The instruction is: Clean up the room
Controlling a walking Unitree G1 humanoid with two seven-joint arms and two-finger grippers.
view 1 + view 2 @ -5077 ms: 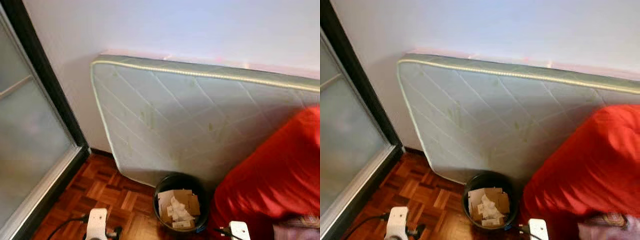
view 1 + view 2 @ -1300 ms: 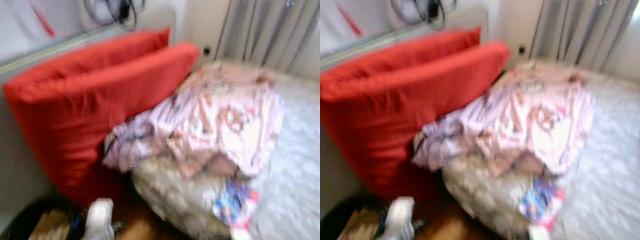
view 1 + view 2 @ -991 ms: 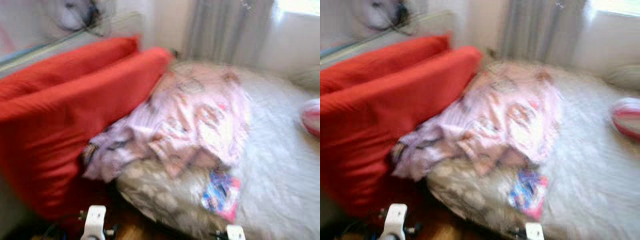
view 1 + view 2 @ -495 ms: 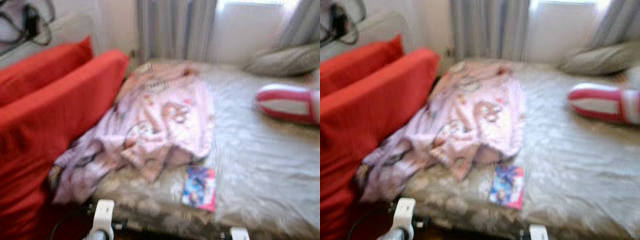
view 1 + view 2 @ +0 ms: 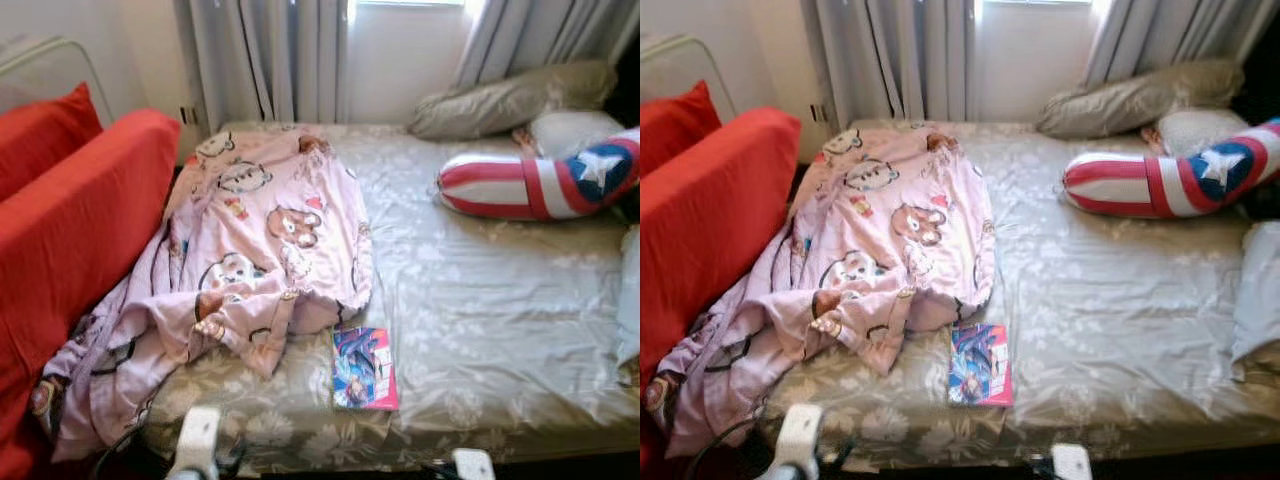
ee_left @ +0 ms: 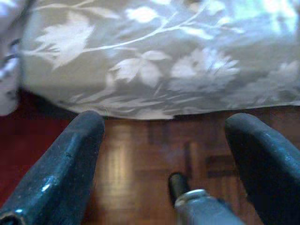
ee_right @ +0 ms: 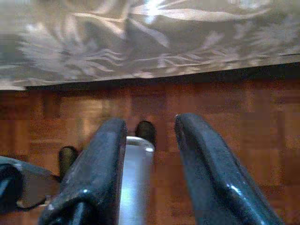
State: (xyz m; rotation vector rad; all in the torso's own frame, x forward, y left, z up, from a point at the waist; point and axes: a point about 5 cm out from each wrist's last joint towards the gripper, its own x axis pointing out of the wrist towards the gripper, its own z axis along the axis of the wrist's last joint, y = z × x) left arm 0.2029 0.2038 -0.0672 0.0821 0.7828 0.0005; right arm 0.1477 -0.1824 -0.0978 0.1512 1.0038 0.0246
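**Robot faces the cluttered bed, both tools hanging empty**

The bed (image 5: 500, 300) lies straight ahead, and what needs tidying sits on it. A pink cartoon-print blanket (image 5: 260, 250) is heaped on the left half, its near end spilling off the mattress edge toward the floor beside the red cushions (image 5: 70, 230) that stand against the bed's left side. It looks tossed rather than laid, which is why it bunches and hangs. A small colourful book (image 5: 364, 368) lies flat on the sheet near the front edge, just right of the blanket's lower fold, within what looks like easy reach from the near side. On the far right a red, white and blue star pillow (image 5: 540, 180) rests across the bed, with grey pillows (image 5: 510, 100) behind it against the curtained window.

Both arms hang low in front of the mattress edge. The left tool (image 6: 168, 154) is spread wide, fingers well apart, holding nothing and touching nothing, with the parquet floor (image 6: 140, 150) and the leaf-patterned sheet hem beyond it. The right tool (image 7: 147, 164) is open more narrowly, also empty, over the same floor.

Judging by its position, the book is the likeliest first pick.
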